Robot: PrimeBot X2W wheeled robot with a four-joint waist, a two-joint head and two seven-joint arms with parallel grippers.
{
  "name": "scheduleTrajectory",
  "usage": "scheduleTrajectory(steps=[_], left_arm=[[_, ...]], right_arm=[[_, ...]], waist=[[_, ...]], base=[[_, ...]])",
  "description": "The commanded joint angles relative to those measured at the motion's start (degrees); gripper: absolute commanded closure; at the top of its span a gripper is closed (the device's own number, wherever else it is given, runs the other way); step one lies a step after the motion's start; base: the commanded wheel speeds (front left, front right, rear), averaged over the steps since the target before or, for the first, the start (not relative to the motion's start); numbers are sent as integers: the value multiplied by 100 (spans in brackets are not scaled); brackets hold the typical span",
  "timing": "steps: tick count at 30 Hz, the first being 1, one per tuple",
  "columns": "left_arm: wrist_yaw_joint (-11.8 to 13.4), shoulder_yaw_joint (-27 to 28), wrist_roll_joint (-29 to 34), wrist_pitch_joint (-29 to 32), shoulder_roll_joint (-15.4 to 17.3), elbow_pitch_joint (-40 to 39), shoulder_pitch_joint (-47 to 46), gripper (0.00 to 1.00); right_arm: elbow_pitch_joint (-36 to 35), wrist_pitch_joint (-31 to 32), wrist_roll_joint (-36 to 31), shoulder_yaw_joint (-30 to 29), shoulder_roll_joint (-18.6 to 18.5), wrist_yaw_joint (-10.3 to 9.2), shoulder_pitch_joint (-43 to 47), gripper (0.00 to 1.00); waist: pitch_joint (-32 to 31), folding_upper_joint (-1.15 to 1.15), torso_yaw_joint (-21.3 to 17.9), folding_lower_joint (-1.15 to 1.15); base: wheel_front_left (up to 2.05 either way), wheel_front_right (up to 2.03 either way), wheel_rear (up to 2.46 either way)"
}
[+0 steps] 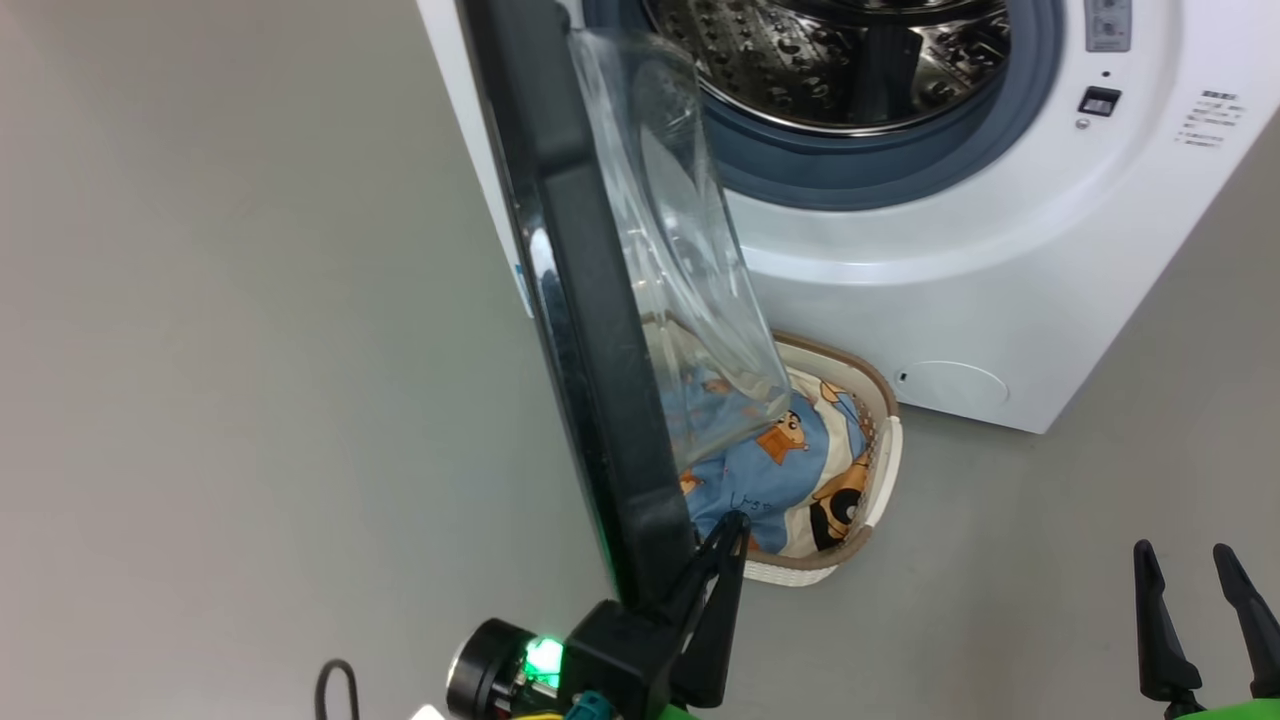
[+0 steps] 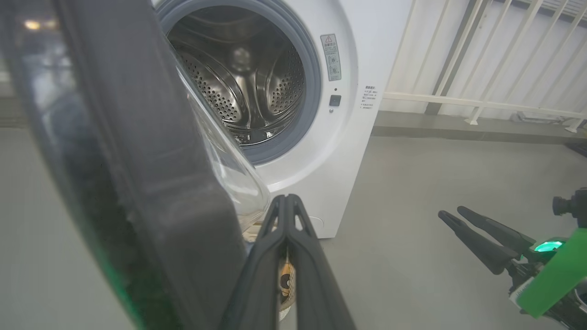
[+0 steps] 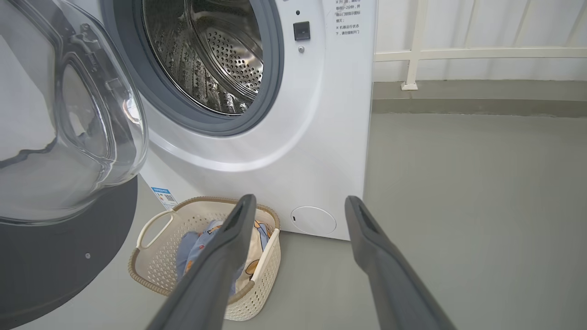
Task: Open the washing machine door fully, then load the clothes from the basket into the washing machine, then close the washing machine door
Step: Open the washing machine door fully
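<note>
**Door swung out, basket full, left claw at the door's edge**

The left claw point(image 1: 737, 522) reaches up from the lower middle of the head view, fingers pressed together and holding nothing. Its tip lies just beside the lower rim of the washing machine door point(image 1: 590, 330); whether they touch cannot be told. The right claw point(image 1: 1183, 555) hangs low on the right, fingers spread and empty, well apart from the machine.

The basket point(image 1: 880, 400) sits on the floor point(image 1: 200, 400) against the washing machine point(image 1: 950, 300), holding the clothes point(image 1: 770, 470). The drum point(image 1: 830, 60) gapes open.

The door's glass bowl overhangs part of the basket. A white railing point(image 3: 415, 46) stands behind.
</note>
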Motion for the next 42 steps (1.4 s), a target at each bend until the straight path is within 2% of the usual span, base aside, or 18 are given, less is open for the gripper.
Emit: scheduleTrajectory(steps=[1, 25, 42], left_arm=[[50, 147, 60, -42, -3, -108, -79, 100], [555, 183, 81, -245, -5, 199, -244, 100], [743, 487, 68, -329, 93, 315, -328, 100]], right_arm=[[-164, -68, -53, 122, -88, 10, -29, 0], [-249, -68, -45, 125, -115, 10, 51, 0], [-220, -68, -40, 195, -167, 10, 24, 0]], waist=[[6, 0, 57, 0], [58, 0, 484, 0], [146, 0, 864, 0]], base=[[0, 0, 0], [0, 0, 0], [0, 0, 0]])
